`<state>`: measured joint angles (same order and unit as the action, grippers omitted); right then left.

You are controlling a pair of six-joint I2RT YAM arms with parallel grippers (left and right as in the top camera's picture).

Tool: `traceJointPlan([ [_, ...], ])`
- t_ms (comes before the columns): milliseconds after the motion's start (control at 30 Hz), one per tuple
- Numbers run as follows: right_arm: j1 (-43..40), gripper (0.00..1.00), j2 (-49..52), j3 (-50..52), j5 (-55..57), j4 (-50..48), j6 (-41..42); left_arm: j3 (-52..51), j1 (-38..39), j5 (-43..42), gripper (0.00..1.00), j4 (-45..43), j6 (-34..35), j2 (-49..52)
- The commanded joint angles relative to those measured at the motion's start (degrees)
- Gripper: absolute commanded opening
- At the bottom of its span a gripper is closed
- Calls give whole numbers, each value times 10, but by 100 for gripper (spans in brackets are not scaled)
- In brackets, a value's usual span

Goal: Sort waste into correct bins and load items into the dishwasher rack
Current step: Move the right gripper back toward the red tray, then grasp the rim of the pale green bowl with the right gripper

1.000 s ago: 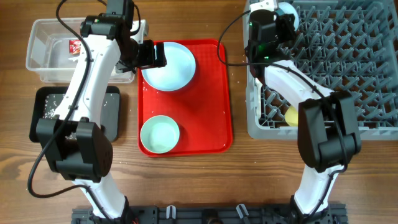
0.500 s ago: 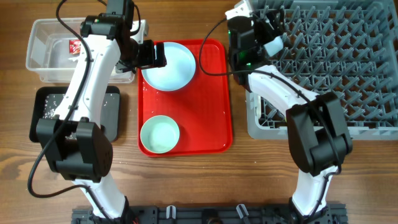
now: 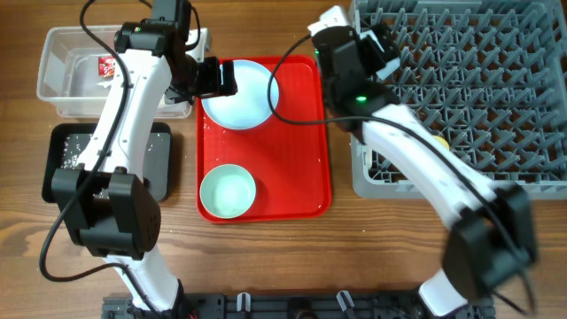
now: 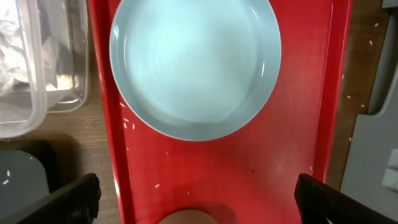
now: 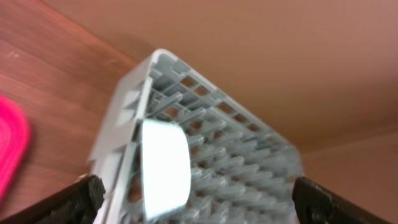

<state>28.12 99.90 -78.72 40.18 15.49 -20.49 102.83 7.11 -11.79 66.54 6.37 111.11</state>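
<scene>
One plate (image 3: pixel 250 99), one bowl (image 3: pixel 228 192) on tray (image 3: pixel 301 159)

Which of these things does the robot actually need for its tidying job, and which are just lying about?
Part of the job: pale blue round plate, pale green bowl, light blue cup, large grey plastic dishwasher rack, clear plastic tub, black rectangular tray, red snack wrapper.
Just lying about: red plastic serving tray, wooden table.

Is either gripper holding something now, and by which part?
Nothing is held. The left gripper is open above the pale blue plate; the right gripper is open, apart from the light blue cup.
</scene>
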Motion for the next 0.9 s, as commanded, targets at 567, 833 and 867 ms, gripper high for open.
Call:
traceJointPlan([
  [567, 6, 84, 8, 30, -605, 119, 562, 41, -118, 3, 100, 6, 108, -44],
  [833, 155, 84, 20, 30, -540, 208, 417, 41, -244, 3, 100, 19, 155, -50],
  [867, 173, 84, 23, 30, -523, 214, 382, 41, -248, 3, 100, 19, 155, -50],
])
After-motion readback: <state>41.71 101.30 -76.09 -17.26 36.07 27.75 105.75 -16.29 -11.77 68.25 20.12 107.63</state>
